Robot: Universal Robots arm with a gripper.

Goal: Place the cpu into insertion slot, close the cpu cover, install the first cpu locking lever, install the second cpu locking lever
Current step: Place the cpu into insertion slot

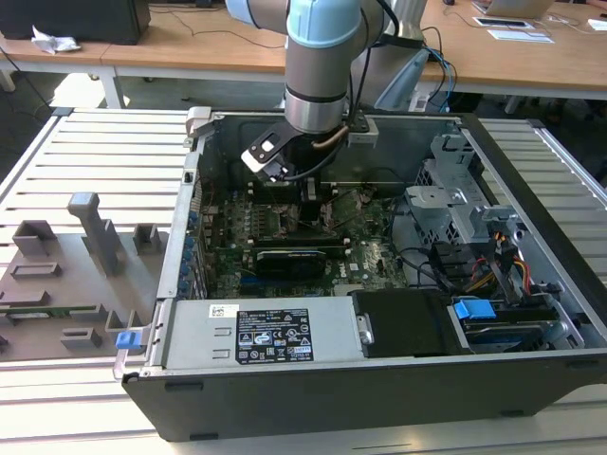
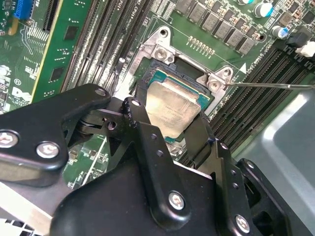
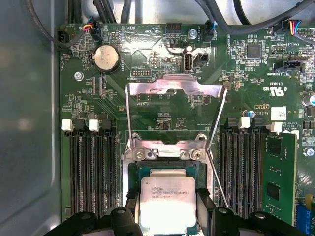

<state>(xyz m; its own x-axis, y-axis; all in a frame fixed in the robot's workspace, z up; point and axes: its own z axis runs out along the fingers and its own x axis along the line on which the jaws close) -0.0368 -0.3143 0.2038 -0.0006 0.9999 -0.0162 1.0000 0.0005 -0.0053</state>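
Matte black end effector (image 2: 170, 122) clamped on square silvery cpu (image 3: 167, 204), thin metal cpu cover (image 3: 174, 87) hinged open

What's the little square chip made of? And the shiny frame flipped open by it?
The cpu looks topped with matte silvery-grey metal, over a green board edge. The cpu cover looks like thin bare sheet metal, maybe steel: silvery with bright glints.

You see the cpu (image 3: 168, 204), square with a pale silvery top, lying level over the insertion slot (image 2: 167, 68). The cpu cover (image 3: 172, 84) is swung open, its thin windowed frame raised behind the slot. One thin wire locking lever (image 3: 219, 181) slants free beside it.
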